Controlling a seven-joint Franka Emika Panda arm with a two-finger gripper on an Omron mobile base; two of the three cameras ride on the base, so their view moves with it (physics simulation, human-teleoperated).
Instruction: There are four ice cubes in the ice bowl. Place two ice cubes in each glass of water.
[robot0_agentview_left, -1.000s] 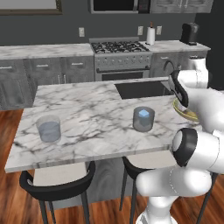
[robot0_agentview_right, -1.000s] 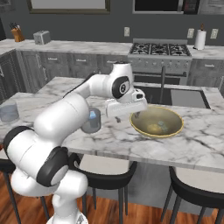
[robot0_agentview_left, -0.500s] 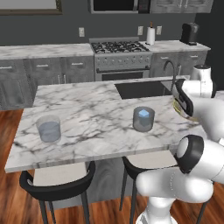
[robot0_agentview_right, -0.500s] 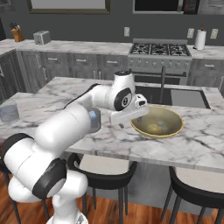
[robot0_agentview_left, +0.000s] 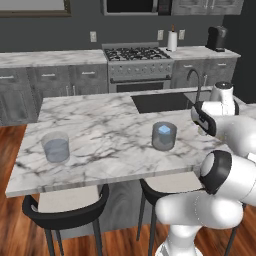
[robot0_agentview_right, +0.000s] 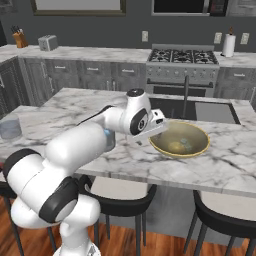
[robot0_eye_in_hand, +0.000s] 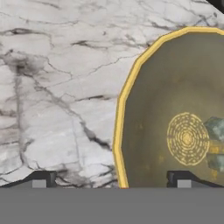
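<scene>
The gripper (robot0_eye_in_hand: 111, 179) hangs over the near rim of the ice bowl (robot0_eye_in_hand: 131, 87), its fingertips (robot0_eye_in_hand: 41, 178) spread well apart with nothing between them. One tip is above the marble counter (robot0_eye_in_hand: 57, 87), the other above the bowl's inside. Two ice cubes (robot0_eye_in_hand: 216, 128) lie beyond that tip, beside the bowl's centre pattern. In the right base view the hand (robot0_agentview_right: 152, 125) sits at the bowl's edge (robot0_agentview_right: 181, 152). Further off, one glass of water (robot0_agentview_left: 164, 136) holds a pale-blue cube; the other glass (robot0_agentview_left: 55, 146) stands well beyond it.
</scene>
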